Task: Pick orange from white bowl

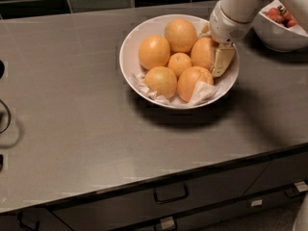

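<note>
The white bowl (131, 42), lined with crumpled white paper, stands at the back middle of the grey counter and holds several oranges. My gripper (211, 52) reaches down from the upper right into the bowl's right side. Its beige fingers (222, 61) stand on either side of the large orange (200, 53) at the bowl's right but are not yet closed against it. That orange still rests in the bowl among the others. The smaller orange (179, 63) lies in the middle of the bowl.
A second white bowl with red strawberries (281, 20) stands at the far right, just behind my arm. Dark tiles line the wall at the back. The counter's front edge runs above drawers with handles (170, 195). Dark stove parts show at the left edge.
</note>
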`<state>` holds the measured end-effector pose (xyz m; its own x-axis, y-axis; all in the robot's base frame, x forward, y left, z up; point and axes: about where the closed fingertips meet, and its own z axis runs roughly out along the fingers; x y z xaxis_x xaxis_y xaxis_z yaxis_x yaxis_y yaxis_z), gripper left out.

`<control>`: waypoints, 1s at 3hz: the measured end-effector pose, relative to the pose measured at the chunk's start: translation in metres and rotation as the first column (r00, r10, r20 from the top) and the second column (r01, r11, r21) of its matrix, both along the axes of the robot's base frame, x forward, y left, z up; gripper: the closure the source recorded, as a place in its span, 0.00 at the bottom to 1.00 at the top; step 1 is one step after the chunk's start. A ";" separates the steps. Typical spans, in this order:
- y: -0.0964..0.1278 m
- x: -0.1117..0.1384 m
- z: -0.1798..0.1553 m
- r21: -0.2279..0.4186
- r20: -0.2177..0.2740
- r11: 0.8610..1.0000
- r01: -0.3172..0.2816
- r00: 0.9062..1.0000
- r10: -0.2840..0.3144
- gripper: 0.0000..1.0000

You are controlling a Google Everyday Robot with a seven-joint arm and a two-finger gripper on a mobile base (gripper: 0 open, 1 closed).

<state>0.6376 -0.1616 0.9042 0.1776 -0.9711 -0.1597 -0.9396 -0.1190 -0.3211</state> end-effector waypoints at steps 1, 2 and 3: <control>0.003 0.004 0.000 0.007 -0.001 1.000 -0.004 1.000 0.004 0.46; 0.003 0.004 0.000 0.007 -0.001 1.000 -0.004 1.000 0.004 0.69; 0.003 0.004 0.000 0.007 -0.001 1.000 -0.004 1.000 0.004 0.92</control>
<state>0.6416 -0.1581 0.9043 0.1808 -0.9694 -0.1663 -0.9396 -0.1203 -0.3204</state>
